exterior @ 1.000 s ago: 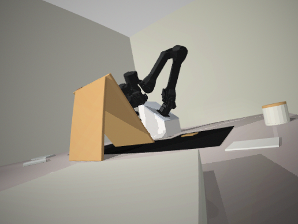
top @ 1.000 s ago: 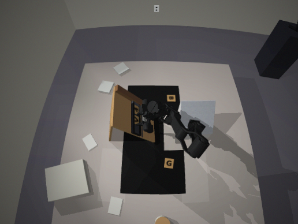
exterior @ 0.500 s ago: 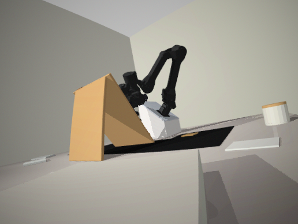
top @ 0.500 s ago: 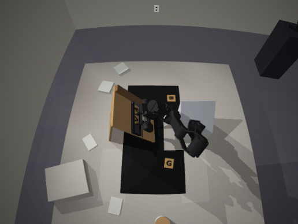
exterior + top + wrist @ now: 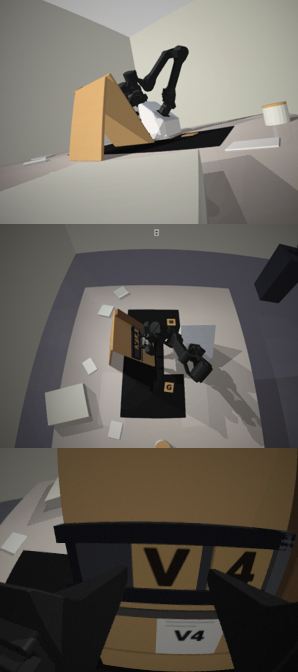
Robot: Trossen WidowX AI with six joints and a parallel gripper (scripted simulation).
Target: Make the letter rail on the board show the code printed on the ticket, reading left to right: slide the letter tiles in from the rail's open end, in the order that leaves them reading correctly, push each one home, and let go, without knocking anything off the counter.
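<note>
The slanted wooden board (image 5: pixel 121 336) (image 5: pixel 86 124) (image 5: pixel 175 488) carries the dark letter rail (image 5: pixel 165 533). In the wrist view, the V tile (image 5: pixel 175 555) sits mid-rail and the 4 tile (image 5: pixel 220 555) is to its right, both upright, with a narrow dark gap between them. The rail's left part is empty. The ticket (image 5: pixel 165 645) below reads V4. My gripper (image 5: pixel 167 573) (image 5: pixel 141 341) is open; its fingertips are spread on either side of the V tile, with space at each side. The G tile (image 5: pixel 168 387) and B tile (image 5: pixel 171 322) lie on the black mat (image 5: pixel 138 403).
A large pale box (image 5: pixel 67 404) stands at lower left in the top view. Flat white pieces (image 5: pixel 89 365) (image 5: pixel 115 429) (image 5: pixel 105 310) lie around the board and mat. A round white container with a tan top (image 5: pixel 275 114) (image 5: pixel 162 444) stands beyond the mat.
</note>
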